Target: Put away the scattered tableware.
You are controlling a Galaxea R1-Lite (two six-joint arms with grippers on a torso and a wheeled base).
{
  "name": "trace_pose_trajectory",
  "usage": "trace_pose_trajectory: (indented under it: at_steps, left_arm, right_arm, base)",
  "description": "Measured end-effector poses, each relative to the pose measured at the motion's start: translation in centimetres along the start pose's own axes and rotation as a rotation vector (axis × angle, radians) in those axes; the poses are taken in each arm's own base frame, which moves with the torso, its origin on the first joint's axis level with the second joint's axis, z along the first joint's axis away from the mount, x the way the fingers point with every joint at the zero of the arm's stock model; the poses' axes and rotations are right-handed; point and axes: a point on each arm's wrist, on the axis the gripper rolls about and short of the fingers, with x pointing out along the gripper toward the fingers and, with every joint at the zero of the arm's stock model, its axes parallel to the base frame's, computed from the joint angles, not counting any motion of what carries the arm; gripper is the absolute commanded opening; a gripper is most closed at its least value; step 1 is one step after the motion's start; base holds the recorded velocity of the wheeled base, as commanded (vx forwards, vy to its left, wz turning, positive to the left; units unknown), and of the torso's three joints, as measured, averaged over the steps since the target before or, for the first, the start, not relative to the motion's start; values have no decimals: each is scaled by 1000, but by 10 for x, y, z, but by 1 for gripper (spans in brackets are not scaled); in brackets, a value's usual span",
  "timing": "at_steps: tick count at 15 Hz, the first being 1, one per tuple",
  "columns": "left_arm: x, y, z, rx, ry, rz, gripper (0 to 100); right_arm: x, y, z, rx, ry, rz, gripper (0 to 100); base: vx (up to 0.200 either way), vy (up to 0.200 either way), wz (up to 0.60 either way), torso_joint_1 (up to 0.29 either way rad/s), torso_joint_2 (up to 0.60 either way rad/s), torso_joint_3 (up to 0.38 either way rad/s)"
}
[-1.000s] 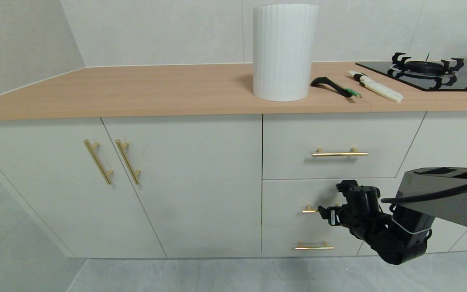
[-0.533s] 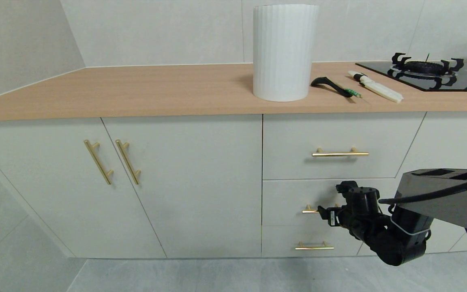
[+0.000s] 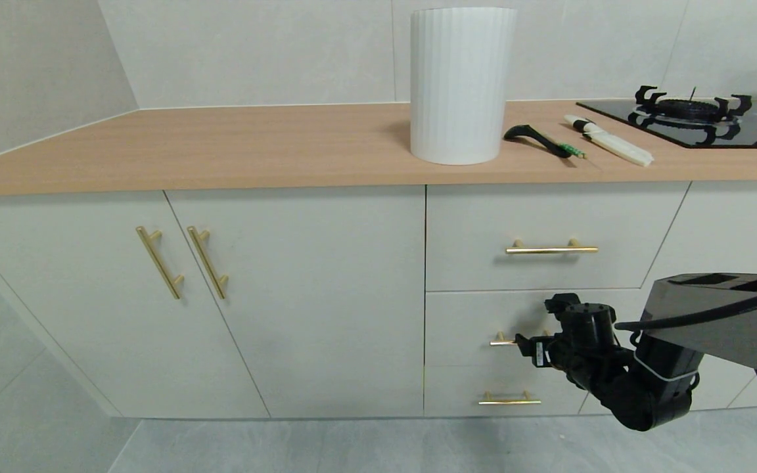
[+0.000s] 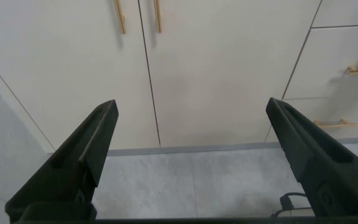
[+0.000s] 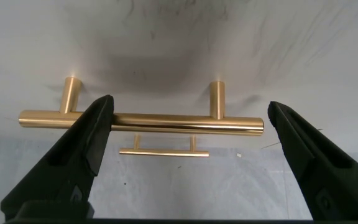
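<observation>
Now your right gripper (image 5: 188, 102) sits in front of the middle drawer (image 3: 470, 322), fingers spread wide, with the brass handle (image 5: 166, 122) running across the gap between them. The opening lies along the bar rather than across it, so closing as it stands would likely slide along the brass or catch one post instead of pinching the bar. I can't tell whether the tips have reached the bar's depth.

My advice is to roll the wrist a quarter turn so one pad goes above the bar and one below. Centre between the two posts, ease in until the bar is well inside the fingers, then close. Pull straight out, level with the drawer's travel, so the front doesn't bind.

Your left gripper (image 4: 190, 104) hangs low facing the cabinet doors, fingers apart and holding nothing.

What you are to put away is up on the wooden countertop (image 3: 221, 144). A black-handled utensil (image 3: 536, 136) and a white knife (image 3: 608, 139) lie side by side there, between the tall white ribbed canister (image 3: 458, 85) and the gas hob (image 3: 694, 118). Neither has been touched yet.
</observation>
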Motion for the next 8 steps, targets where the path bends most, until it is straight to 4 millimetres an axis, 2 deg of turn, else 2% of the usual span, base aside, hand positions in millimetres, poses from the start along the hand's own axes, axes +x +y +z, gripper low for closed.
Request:
trace_pose_trajectory:
  at_steps: [8]
  left_arm:
    - [0, 0, 0, 0, 0, 0, 100]
  right_arm:
    - [-2, -1, -4, -5, 21, -2, 100]
  base:
    - [0, 0, 0, 0, 0, 0]
